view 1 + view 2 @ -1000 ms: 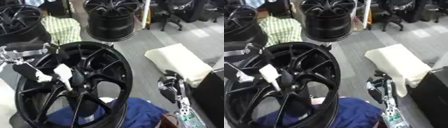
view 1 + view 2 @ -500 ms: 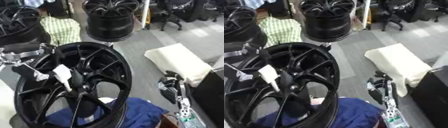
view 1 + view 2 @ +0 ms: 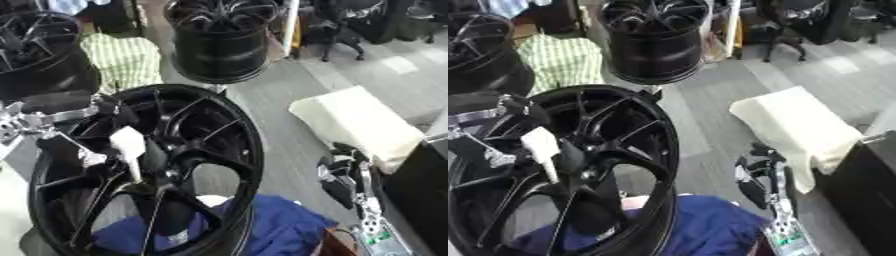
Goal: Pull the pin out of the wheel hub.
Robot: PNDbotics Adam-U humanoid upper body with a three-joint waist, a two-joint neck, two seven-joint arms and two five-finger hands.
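Even indoor light from overhead, soft and fairly bright, with pale sheen on the grey floor point(image 3: 289, 125) beyond the wheel hub point(image 3: 153, 170). The hub's black spokes swallow detail. Everything is soft and smeared, and the left hand point(image 3: 52, 125) beside the hub is blurriest.

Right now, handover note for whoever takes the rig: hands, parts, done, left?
Left robot hand: at the upper left of the big black wheel, reaching across its spokes. I can't tell its finger state.
Right robot hand: idle low at the right of the wheel, fingers relaxed, holding nothing.
White pin: standing at the hub, close to the left robot hand; whether it is gripped or already free is unclear.
Wheel rests tilted over a blue cloth.
Left: confirm the grip, pull the pin clear.
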